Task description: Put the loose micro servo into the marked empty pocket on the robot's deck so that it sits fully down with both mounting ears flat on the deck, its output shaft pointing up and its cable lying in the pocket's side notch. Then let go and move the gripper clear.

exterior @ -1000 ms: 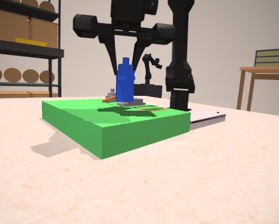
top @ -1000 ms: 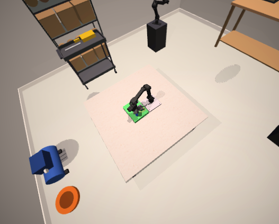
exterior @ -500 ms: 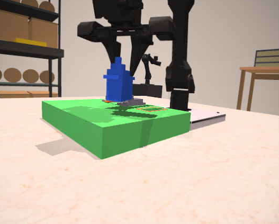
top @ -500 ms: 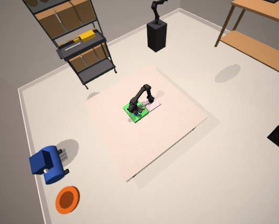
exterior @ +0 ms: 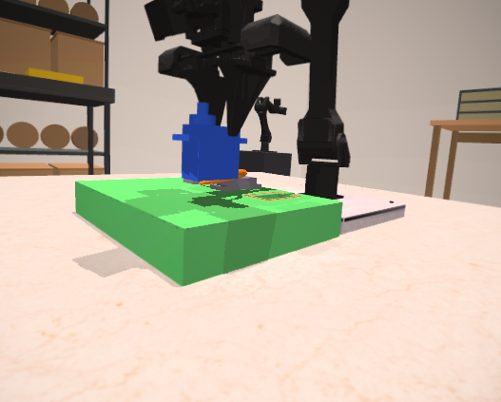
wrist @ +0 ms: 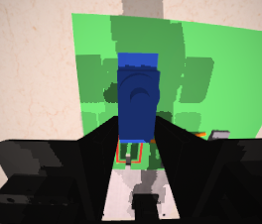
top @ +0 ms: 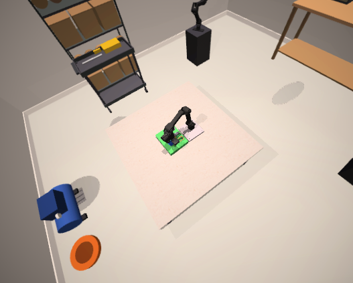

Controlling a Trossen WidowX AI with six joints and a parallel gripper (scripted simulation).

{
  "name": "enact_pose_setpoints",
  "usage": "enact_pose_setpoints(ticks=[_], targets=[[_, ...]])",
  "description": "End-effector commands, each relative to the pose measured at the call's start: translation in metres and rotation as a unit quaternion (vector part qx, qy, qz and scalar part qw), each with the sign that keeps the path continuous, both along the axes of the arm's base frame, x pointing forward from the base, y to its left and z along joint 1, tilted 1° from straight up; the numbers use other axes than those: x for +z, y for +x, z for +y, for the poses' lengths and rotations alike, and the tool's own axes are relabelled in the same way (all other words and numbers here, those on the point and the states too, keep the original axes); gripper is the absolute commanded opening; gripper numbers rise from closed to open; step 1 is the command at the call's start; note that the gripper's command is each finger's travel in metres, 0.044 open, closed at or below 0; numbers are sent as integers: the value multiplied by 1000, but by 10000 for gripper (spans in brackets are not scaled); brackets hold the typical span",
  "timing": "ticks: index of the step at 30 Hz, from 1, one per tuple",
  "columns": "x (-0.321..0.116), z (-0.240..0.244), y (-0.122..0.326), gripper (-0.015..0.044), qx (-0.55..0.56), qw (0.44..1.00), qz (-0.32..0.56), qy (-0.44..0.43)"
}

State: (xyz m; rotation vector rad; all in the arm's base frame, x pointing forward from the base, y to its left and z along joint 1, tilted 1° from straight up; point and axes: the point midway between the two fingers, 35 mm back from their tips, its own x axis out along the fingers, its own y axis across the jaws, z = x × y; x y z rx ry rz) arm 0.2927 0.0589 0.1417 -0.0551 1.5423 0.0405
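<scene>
The blue micro servo (exterior: 210, 158) (wrist: 137, 109) is upright, with its output shaft pointing up and its ears sticking out at both sides. My gripper (exterior: 225, 128) (wrist: 136, 120) is shut on the servo's upper body. The servo is above the green deck (exterior: 139, 220) (wrist: 95, 35) (top: 171, 150); its exact height is hard to tell. The red-outlined pocket (exterior: 272, 200) (wrist: 140, 153) is empty. It lies to the right of the servo in the exterior view and below it in the wrist view, partly hidden there. An orange cable (exterior: 220, 181) (wrist: 201, 134) shows beside the servo; its ends are unclear.
Grey parts (exterior: 239, 184) (wrist: 220, 135) stand on the deck close to the servo. A pale plate (top: 195, 133) (exterior: 376, 214) (wrist: 117, 198) adjoins the deck on the pocket's side, with the arm's base (exterior: 321, 181) at it. Both lie on the pale table top (top: 188, 181).
</scene>
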Motion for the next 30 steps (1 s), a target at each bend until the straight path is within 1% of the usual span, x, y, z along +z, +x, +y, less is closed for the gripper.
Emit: enact_pose_setpoints(ticks=[1, 7, 30], targets=[[1, 0, 1, 0, -20, 1000, -2, 0], [1, 0, -9, 0, -20, 1000, -2, 0], [-3, -2, -108, 0, -20, 1000, 3, 0]])
